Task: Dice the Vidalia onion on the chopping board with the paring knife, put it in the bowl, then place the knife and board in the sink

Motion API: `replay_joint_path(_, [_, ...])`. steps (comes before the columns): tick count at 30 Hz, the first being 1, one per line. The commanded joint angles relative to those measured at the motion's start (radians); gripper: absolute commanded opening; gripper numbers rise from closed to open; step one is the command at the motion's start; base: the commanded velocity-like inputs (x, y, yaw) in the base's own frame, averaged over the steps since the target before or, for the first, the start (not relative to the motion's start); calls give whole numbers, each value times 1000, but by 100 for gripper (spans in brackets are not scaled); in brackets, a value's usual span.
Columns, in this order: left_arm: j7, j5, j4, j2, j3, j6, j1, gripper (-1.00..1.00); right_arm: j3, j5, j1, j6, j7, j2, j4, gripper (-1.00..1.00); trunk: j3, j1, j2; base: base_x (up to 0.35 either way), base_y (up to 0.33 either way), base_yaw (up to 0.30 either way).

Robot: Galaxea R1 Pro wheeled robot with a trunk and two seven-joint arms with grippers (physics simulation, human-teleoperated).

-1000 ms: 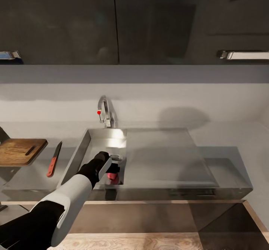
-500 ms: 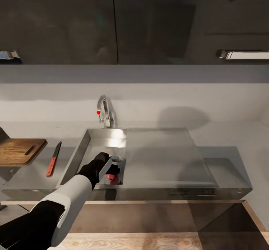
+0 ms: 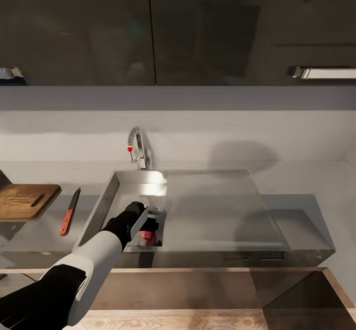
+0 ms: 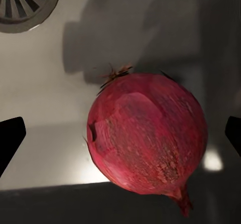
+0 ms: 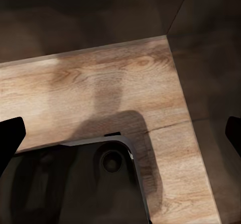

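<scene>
To lift the onion cleanly, the left gripper should sink lower until its fingers straddle the widest part, then squeeze gently. Its fingers stand spread wide, grasping nothing. The onion rests on the sink floor between them, at 5 o'clock from the drain.
</scene>
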Motion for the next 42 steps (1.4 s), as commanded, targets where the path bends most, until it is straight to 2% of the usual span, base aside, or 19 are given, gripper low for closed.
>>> replay_joint_path(1, [7, 10, 1, 1, -7, 3, -1, 100, 7, -9, 0, -2, -5, -1, -2, 100, -2, 1, -2, 19, 0, 0])
replay_joint_path(10, [7, 10, 5, 1, -7, 3, -1, 100, 7, -9, 0, -1, -6, -1, -2, 100, -4, 1, -2, 4, 0, 0])
replay_joint_path(33, [7, 10, 5, 1, -7, 3, -1, 100, 7, -9, 0, 0, -6, -1, -2, 100, -39, 1, -2, 0, 0, 0])
replay_joint_path(39, [7, 10, 3, 1, -7, 1, -1, 100, 7, -9, 0, 0, -6, -1, -2, 100, -42, 1, -2, 0, 0, 0])
replay_joint_path(40, [7, 10, 3, 1, -7, 1, -1, -100, 7, -9, 0, 0, -6, -1, -2, 100, -42, 1, -2, 0, 0, 0])
replay_joint_path(42, [7, 10, 2, 1, -7, 1, -1, -100, 7, -9, 0, 0, -6, -1, -2, 100, -42, 1, -2, 0, 0, 0])
